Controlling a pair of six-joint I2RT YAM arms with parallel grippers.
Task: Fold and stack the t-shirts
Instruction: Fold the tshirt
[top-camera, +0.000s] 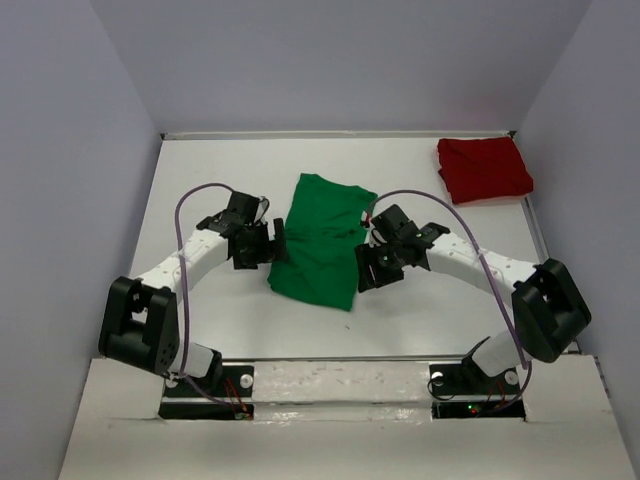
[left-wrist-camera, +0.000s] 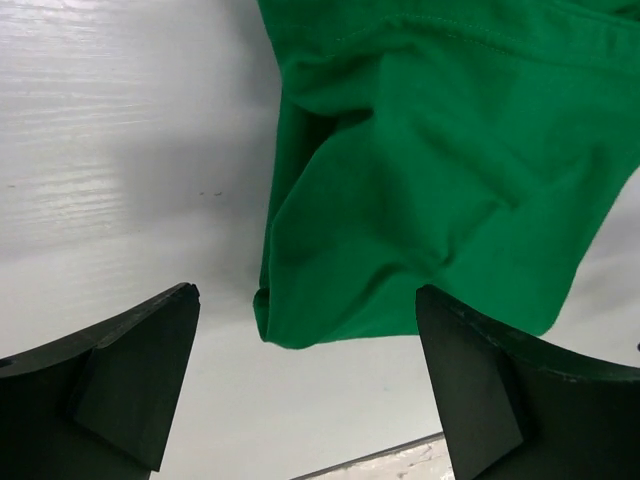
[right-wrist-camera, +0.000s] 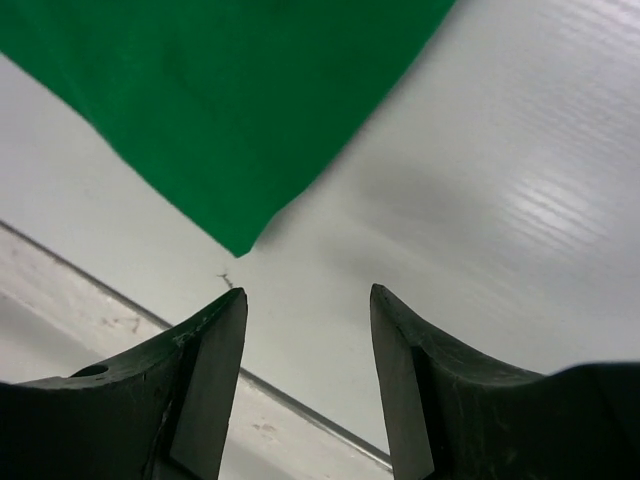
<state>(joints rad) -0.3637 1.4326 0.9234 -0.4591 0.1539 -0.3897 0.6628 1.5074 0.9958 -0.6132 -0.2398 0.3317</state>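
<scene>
the green t-shirt (top-camera: 320, 240) lies at the middle of the desk (top-camera: 200, 180), folded into a long band between the two arms. the red t-shirt (top-camera: 484, 168) sits folded at the far right corner, well apart from it.

the left gripper (top-camera: 277, 243) is just beside the band's left edge, its fingers wide apart and holding nothing. the right gripper (top-camera: 368, 268) is near the band's near right corner, its fingers apart too, with only bare desk between them.

the likely trouble is the cloth itself. in the left wrist view the near left corner bulges in a loose, rounded roll with creases running up from it. if the fingers close there they may take only the top layer, and the fold would peel open on lifting. a finger brushing the edge could also drag the band askew, since nothing pins it. if the arms lift unevenly, the next fold would probably land crooked. stacking calls for a carry across to the far right corner, and a limp band gripped at one end would likely sag and unfold.

the band's long axis runs from far to near, leaning slightly left at its near end. a stitched hem shows toward the far part in the left wrist view. which end holds the collar cannot be told.
</scene>
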